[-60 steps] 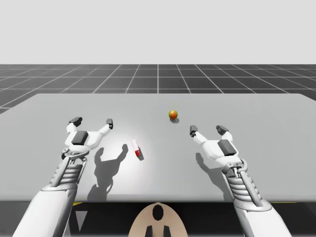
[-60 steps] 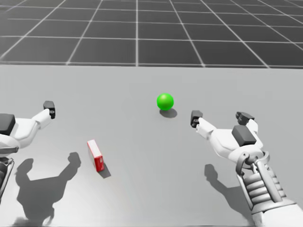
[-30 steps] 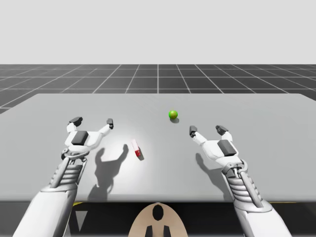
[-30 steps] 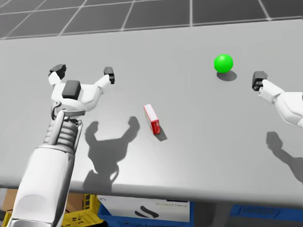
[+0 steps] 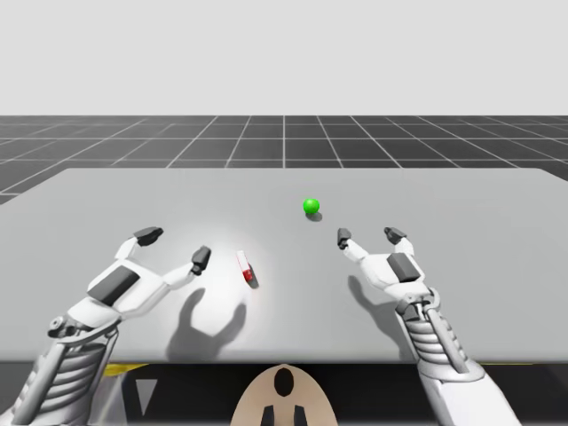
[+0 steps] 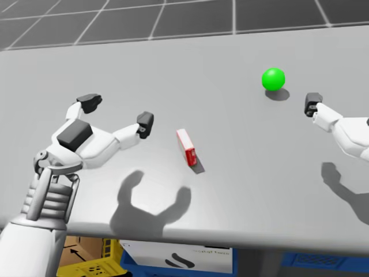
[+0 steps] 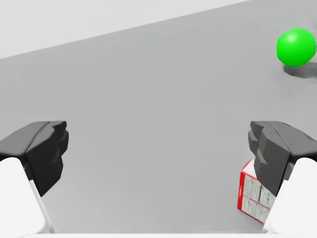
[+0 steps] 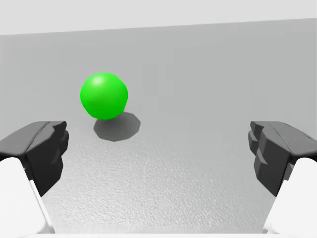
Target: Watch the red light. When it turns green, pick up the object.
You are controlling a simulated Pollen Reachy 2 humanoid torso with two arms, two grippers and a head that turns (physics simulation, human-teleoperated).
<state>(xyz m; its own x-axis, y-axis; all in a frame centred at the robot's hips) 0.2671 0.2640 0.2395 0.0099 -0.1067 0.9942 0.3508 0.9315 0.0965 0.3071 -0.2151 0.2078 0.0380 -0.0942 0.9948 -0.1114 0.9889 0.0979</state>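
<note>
Light [image 5: 311, 206] green, beyond box [image 5: 246, 267]. Box just beside left gripper [image 5: 174, 247]; right gripper [image 5: 367, 236] well apart from it. Both spread wide, empty. Risk: box off-centre, finger shoves it away.

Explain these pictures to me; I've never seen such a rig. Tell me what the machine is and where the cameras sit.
This is a simulated humanoid robot torso with two arms at a table. One picture comes from a fixed camera above the table, one from the robot's head, and one from a camera on each hand, looking out between its two fingers. Each arm ends in a pincer: the left pincer and the right pincer are both open and hold nothing. On the table lie a small red and white box, close to the left pincer, and a green ball-shaped light, ahead of the right pincer.
</note>
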